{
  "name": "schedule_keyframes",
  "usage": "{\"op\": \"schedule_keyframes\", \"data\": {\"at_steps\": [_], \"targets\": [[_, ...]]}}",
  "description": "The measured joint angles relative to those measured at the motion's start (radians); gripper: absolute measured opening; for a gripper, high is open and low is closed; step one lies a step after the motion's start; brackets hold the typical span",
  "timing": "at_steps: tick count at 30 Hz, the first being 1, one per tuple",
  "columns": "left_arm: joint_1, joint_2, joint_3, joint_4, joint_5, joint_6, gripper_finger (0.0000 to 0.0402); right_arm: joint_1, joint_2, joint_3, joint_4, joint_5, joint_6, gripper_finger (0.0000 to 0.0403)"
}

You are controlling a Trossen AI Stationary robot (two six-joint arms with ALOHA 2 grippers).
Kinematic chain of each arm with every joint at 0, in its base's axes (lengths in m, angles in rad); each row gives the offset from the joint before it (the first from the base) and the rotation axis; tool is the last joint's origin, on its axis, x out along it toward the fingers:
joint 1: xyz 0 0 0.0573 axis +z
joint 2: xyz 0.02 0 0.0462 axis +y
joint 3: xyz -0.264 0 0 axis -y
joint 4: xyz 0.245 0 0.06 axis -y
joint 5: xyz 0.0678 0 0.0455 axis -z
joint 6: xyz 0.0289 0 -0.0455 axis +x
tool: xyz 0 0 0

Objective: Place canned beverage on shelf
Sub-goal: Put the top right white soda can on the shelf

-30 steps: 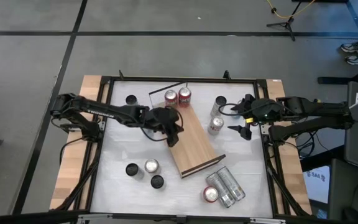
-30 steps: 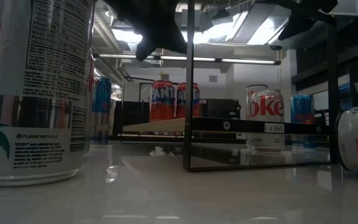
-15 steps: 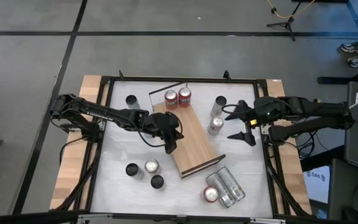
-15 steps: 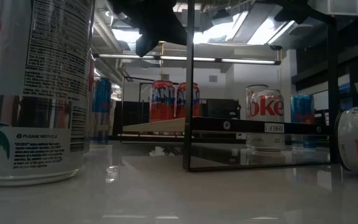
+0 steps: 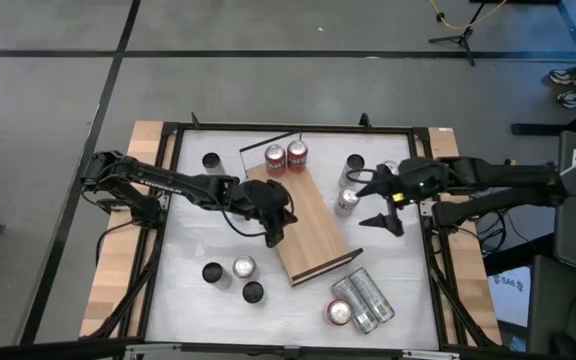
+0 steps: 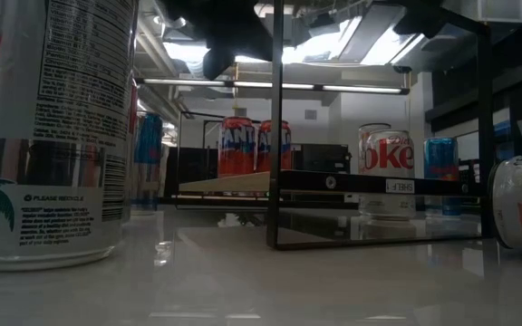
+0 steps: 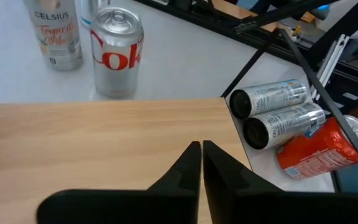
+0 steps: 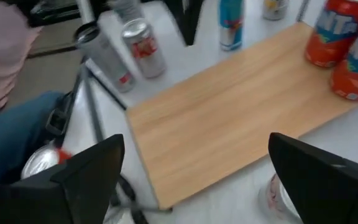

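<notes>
My left gripper (image 5: 276,236) hangs over the shelf (image 5: 308,225), fingers pressed together, holding nothing. My right gripper (image 5: 376,201) is spread wide beside the Coke can (image 5: 346,202), which stands on the table just off the shelf.

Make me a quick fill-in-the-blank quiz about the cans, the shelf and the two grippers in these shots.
1. The number of orange cans standing on the shelf is ____.
2. The left gripper over the shelf has its fingers ____.
3. The right gripper has its fingers ____.
4. The silver cans past the shelf's end are lying ____.

Missing words: two; shut; open; down
</notes>
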Motion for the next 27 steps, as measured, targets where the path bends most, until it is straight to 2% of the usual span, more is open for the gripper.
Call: {"op": "schedule_keyframes", "data": {"at_steps": [6,13,20,27], "targets": [[0.010,0.000,0.000,0.000,-0.001,0.022,0.0070,0.000,0.066,0.000,0.051,0.097,0.033,0.0392],[0.010,0.001,0.000,0.000,-0.044,0.028,0.0139,-0.010,0.113,0.000,0.040,0.329,0.062,0.0392],[0.009,0.001,0.000,0.000,-0.061,0.028,0.0180,-0.117,0.144,0.000,-0.033,0.296,0.167,0.0392],[0.009,0.001,0.000,0.000,-0.067,0.027,0.0191,-0.200,0.225,0.000,-0.181,0.293,0.217,0.0392]]}}
